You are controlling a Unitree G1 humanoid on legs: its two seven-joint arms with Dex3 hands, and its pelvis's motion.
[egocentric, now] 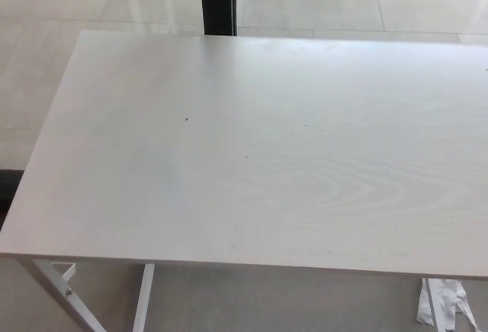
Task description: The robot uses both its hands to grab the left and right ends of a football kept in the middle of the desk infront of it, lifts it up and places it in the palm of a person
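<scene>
The worktop (252, 149) carries no football, and no person's palm shows. Neither robot hand is in view, so I cannot tell their state, nor which is nearer. Behind the worktop's far edge stands a dark post (218, 0).

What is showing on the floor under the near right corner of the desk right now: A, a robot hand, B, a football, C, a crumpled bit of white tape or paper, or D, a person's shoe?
C: a crumpled white scrap lies on the floor below the near right edge of the desk; nothing else shows there.
</scene>
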